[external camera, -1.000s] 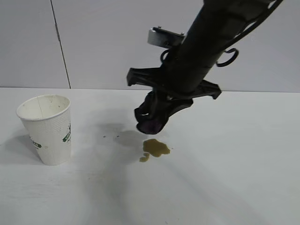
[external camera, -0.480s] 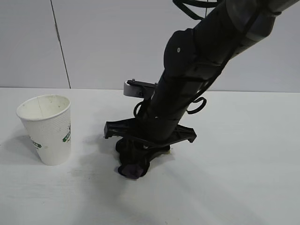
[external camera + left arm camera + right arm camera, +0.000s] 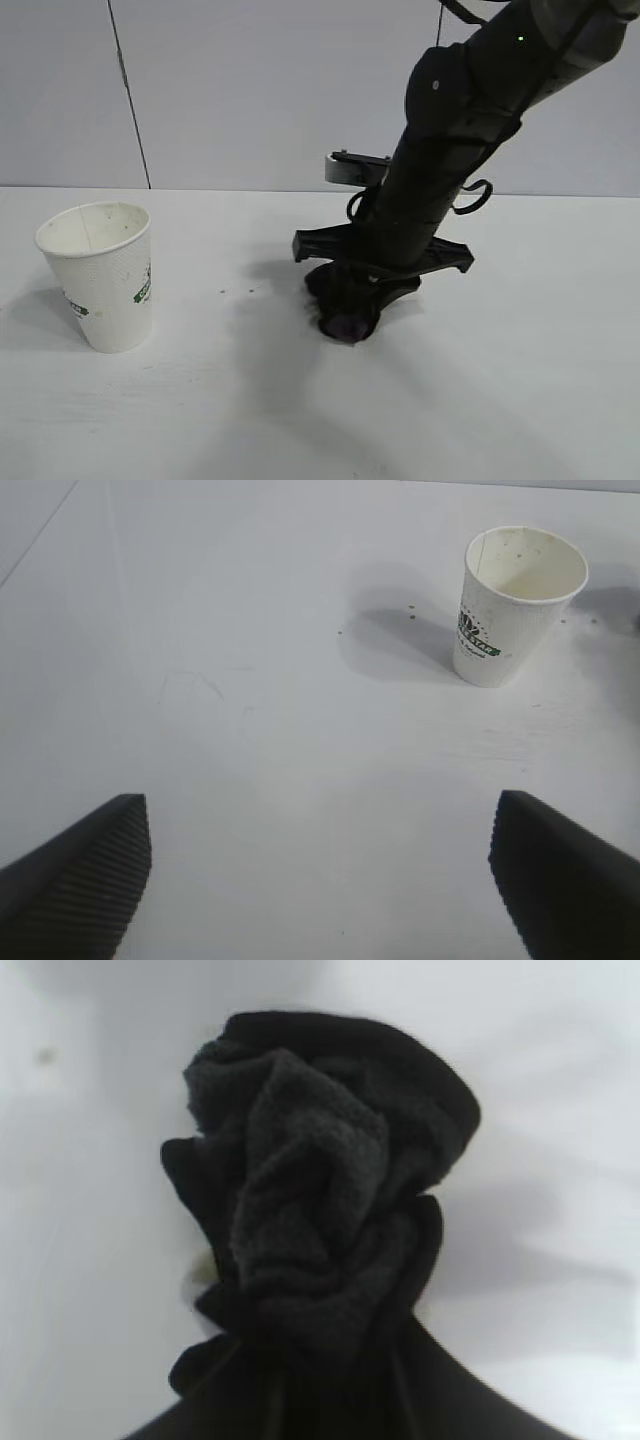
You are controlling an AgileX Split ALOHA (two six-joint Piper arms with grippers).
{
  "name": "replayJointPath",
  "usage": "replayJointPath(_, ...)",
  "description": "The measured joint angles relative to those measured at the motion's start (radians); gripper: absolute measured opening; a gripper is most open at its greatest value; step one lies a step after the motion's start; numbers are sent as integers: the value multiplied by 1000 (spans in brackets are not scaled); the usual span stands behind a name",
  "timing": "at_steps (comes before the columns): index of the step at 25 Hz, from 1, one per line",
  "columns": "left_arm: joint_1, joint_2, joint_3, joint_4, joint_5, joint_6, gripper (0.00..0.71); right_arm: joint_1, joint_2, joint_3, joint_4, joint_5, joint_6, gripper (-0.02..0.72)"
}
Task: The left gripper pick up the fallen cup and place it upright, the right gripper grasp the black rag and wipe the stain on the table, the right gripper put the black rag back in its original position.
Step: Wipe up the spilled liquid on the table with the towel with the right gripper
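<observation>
The white paper cup [image 3: 100, 275] stands upright on the white table [image 3: 520, 400] at the left, also seen in the left wrist view [image 3: 515, 605]. My left gripper [image 3: 320, 825] hovers open and empty well away from the cup, above bare table. My right gripper [image 3: 352, 300] is shut on the black rag [image 3: 345, 320] and presses it down on the table at the middle. In the right wrist view the bunched rag [image 3: 320, 1190] fills the middle of the frame and hides the fingertips. The stain is covered; only a faint yellowish trace [image 3: 200, 1272] shows at the rag's edge.
A grey wall with a dark vertical seam [image 3: 130, 100] runs behind the table. A few tiny dark specks [image 3: 410, 610] lie near the cup. The right arm [image 3: 470, 110] slants down from the upper right. Bare tabletop lies between cup and rag.
The right gripper came down with the rag onto the table over the brown puddle, swept left, then back right. The puddle no longer shows. Cup and left gripper have not moved.
</observation>
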Motion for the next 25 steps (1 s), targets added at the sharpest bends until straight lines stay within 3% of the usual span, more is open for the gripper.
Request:
replayJointPath(3, 0, 0, 0, 0, 0, 0, 659, 0, 0, -7, 29, 64, -42, 116)
replayJointPath(6, 0, 0, 0, 0, 0, 0, 659, 25, 0, -7, 109, 64, -101, 116)
replayJointPath(8, 0, 0, 0, 0, 0, 0, 659, 66, 4, -6, 176, 13, -131, 116)
replayJointPath(11, 0, 0, 0, 0, 0, 0, 659, 150, 5, -4, 226, -94, -150, 116)
replayJointPath(18, 0, 0, 0, 0, 0, 0, 659, 236, 24, -4, 242, -302, -144, 116)
replayJointPath(25, 0, 0, 0, 0, -1, 0, 659, 210, 63, -7, 251, -324, -96, 116)
